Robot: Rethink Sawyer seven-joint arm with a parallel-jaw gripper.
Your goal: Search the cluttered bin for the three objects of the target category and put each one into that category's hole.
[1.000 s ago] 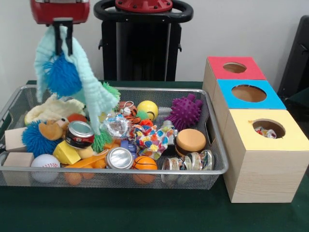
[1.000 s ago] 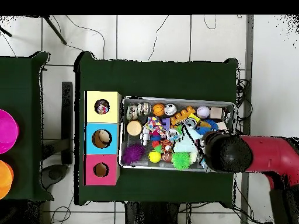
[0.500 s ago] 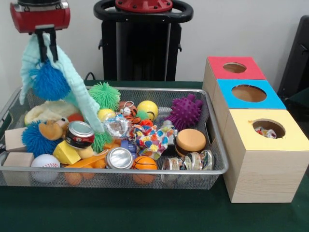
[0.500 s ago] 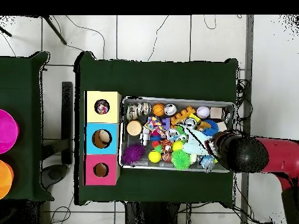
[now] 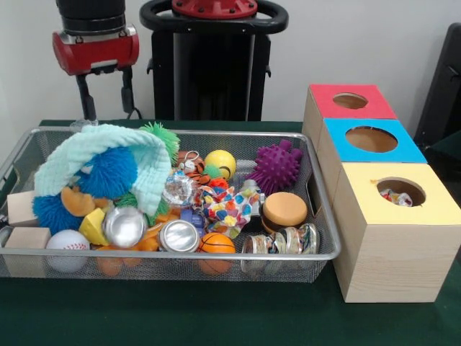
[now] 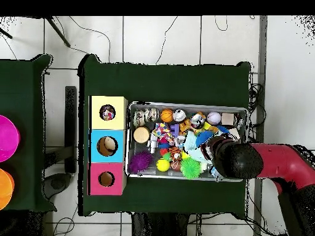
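**Empty claw over a full bin**

Well, my claw (image 5: pixel 106 92) hangs spread wide and holding nothing, above the ten o'clock corner of the wire bin (image 5: pixel 325 216) as the front view shows it. Right below, a mint fuzzy cloth (image 5: pixel 101 151) lies draped over a blue spiky ball (image 5: pixel 108 173), both down among the toys.

On progress, I judge it partial at best. The yellow box (image 5: pixel 403 238) at three o'clock shows something colourful inside its hole, so one item seems delivered. From the front the blue box (image 5: pixel 371 140) and red box (image 5: pixel 349 101) beyond it look bare inside; from overhead each hole shows something I cannot make out. Which category is the target I cannot tell.

And the bin is packed! Purple spiky ball (image 5: pixel 276 167) at one o'clock, a yellow smiley ball (image 5: pixel 220 163) beside it, a burger toy (image 5: pixel 284 210), a small basketball (image 5: pixel 216 244) and a baseball (image 5: pixel 68 245) along the front edge, metal cans (image 5: pixel 178 236), wooden blocks (image 5: pixel 21 209) at nine o'clock. Plenty left to sort on this green bench (image 5: pixel 216 317).
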